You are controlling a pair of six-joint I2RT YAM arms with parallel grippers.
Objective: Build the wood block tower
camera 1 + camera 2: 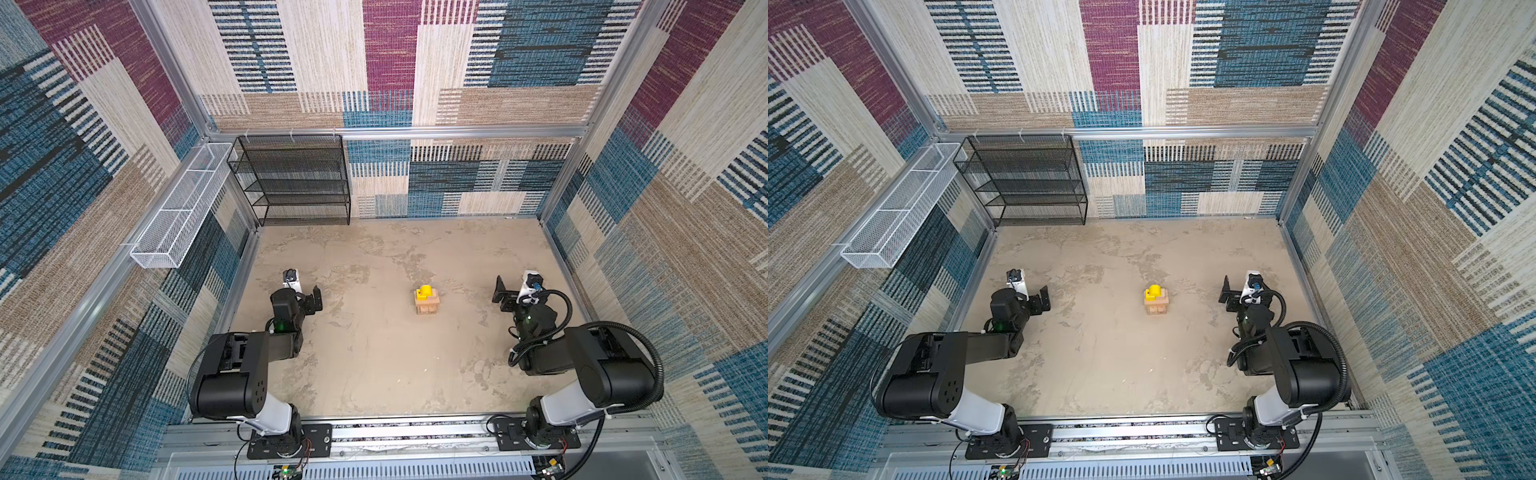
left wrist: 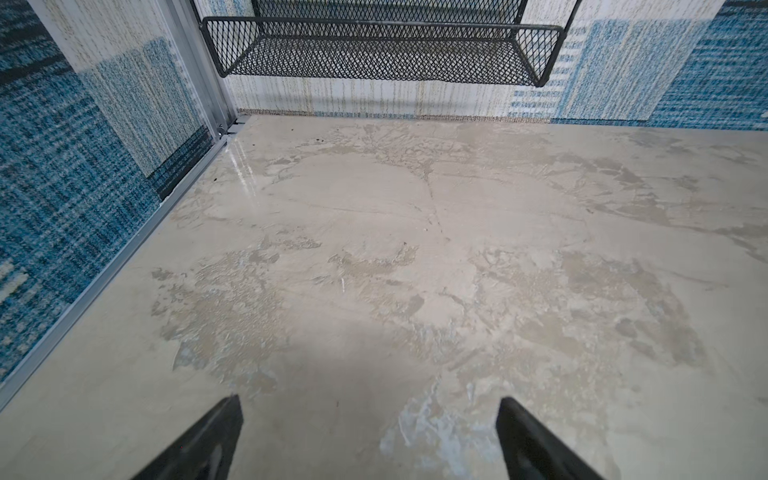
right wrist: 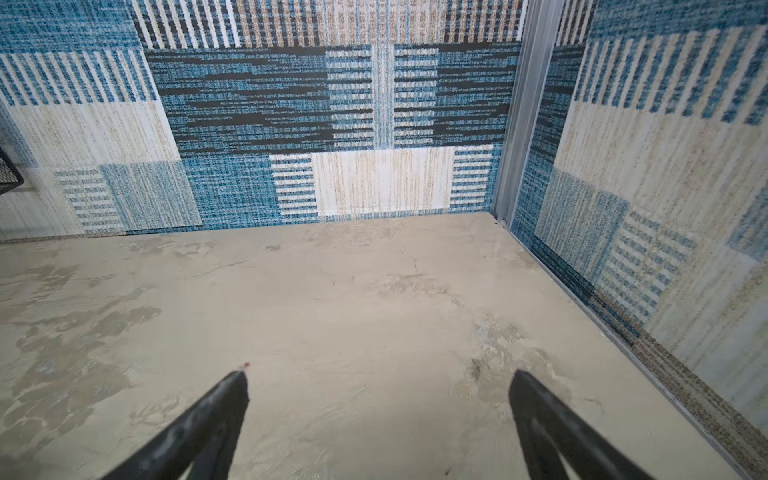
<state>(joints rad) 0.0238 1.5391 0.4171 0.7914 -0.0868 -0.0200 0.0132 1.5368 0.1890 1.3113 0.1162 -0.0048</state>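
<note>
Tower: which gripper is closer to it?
The right gripper: it stands visibly closer to the tower than the left gripper; neither touches it.

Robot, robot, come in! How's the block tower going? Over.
Left gripper open, empty. Right gripper open, empty. Tower standing, yellow piece on top, both grippers clear of it. Nothing in the way.

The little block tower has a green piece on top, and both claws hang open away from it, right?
Not quite: the top piece of the tower is yellow, not green, as both top views show. The left gripper and right gripper are indeed open, away from it.
</note>
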